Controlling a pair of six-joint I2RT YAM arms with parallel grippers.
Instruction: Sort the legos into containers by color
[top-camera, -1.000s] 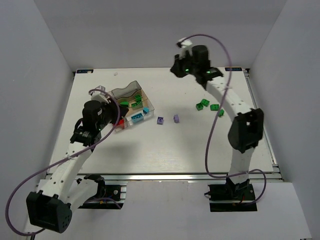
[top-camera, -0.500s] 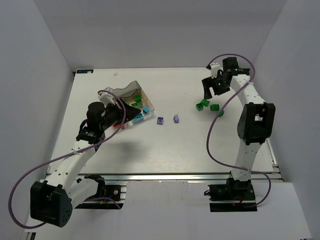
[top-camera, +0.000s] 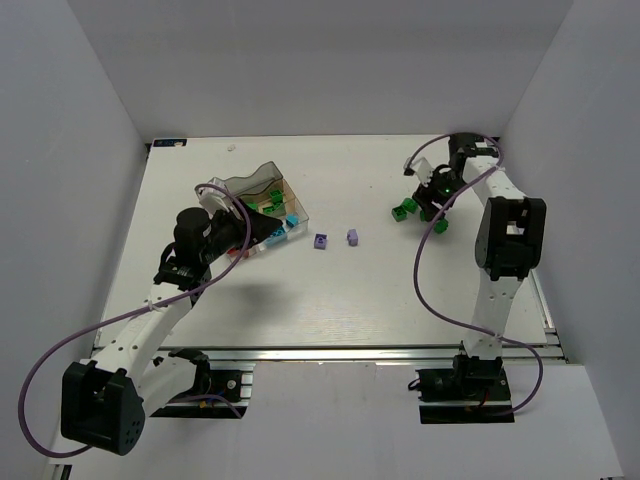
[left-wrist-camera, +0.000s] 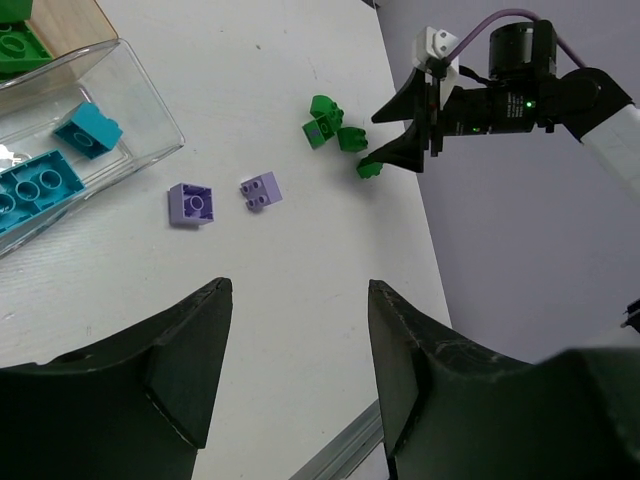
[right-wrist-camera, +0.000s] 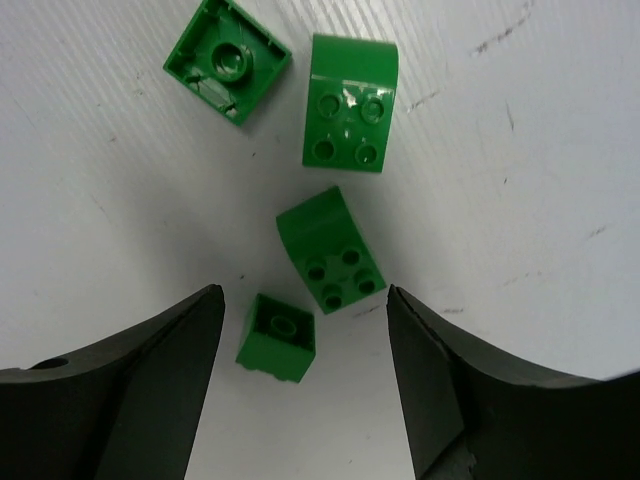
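White tabletop (top-camera: 330, 300) is spreading out beneath both my arms, and pale grey walls are closing it in on three sides. Everything I am placing, I am placing into the clear box (top-camera: 298, 213), which is sitting on the table's left half with its smoky lid (top-camera: 250, 181) standing open along the far side. My left gripper (left-wrist-camera: 300, 300) is hanging at the box's near side, jaws spread wide and carrying nothing. Through its camera I am seeing two cyan bricks (left-wrist-camera: 88, 130) lying inside the box's right-hand end; whether they are sharing a compartment I cannot tell. A green brick (left-wrist-camera: 15, 45) is lying in a tan-floored compartment beyond them. Two pale purple bricks (left-wrist-camera: 191, 203) are lying on the table a little right of the box, just beside each other without touching. Well to the right of the box, past that purple pair, four loose green bricks (right-wrist-camera: 349, 103) are lying in a cluster. My right gripper (right-wrist-camera: 303, 295) is hanging low over the cluster, jaws wide apart and gripping nothing. The smallest green brick (right-wrist-camera: 277, 337) is lying between my right fingers (right-wrist-camera: 130, 390), touching neither, and a curved green brick (right-wrist-camera: 330, 250) is lying just beside it. The remaining two are lying on the side of the cluster away from my fingers, one of them showing its hollow underside.
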